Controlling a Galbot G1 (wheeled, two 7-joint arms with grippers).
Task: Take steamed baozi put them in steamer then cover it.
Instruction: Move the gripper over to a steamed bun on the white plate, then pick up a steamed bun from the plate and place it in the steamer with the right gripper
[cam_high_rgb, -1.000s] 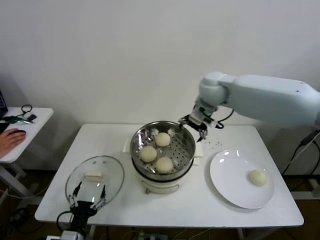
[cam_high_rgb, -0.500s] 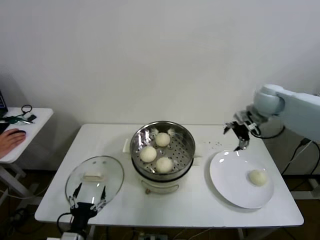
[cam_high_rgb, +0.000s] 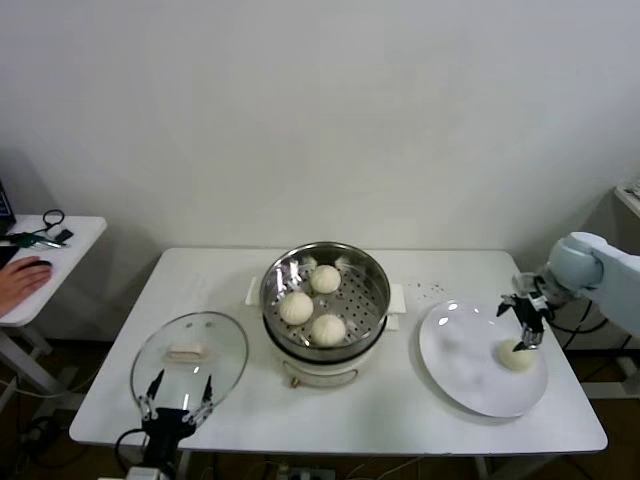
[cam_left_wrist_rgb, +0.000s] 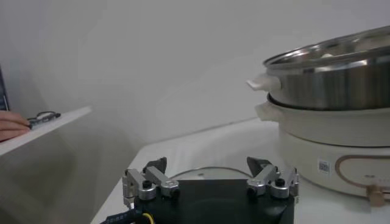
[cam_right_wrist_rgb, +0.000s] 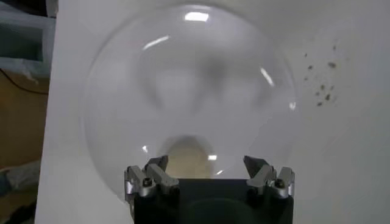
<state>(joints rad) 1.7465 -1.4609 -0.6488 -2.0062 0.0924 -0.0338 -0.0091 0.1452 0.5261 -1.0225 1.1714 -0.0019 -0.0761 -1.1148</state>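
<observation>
White table (cam_high_rgb: 400, 410) is seen unchanged, with everything on it where it was a second ago. The right arm has been swung a long way: one second ago its gripper was at the far rim of the steamer, half a second ago above the plate's far edge, and now the right gripper (cam_high_rgb: 524, 322) is lowered over the right side of the plate, jaws spread wide and empty, just above the last bun.

Steamer (cam_high_rgb: 372, 322) is placed at table centre, uncovered, steel pot on a white base. Three steamed baozi (cam_high_rgb: 297, 307) are seen on the perforated tray inside, same count and layout as before. No movement is noted there.

White plate (cam_high_rgb: 460, 365) is placed right of the steamer, apart from it. One baozi (cam_high_rgb: 516, 356) is left on its right half. In the right wrist view the plate (cam_right_wrist_rgb: 183, 79) fills the frame and the bun (cam_right_wrist_rgb: 190, 157) is seen between the open fingers (cam_right_wrist_rgb: 149, 176), not gripped.

The cover (cam_high_rgb: 215, 345) is laid flat on the table's left front, cream handle up, well apart from the steamer. It has not been shifted.

Left gripper (cam_high_rgb: 178, 408) is parked at the front edge beside the cover, jaws wide, nothing held; position is unchanged. In the left wrist view its fingers (cam_left_wrist_rgb: 149, 182) are seen spread, with the steamer (cam_left_wrist_rgb: 329, 91) off to one side.
</observation>
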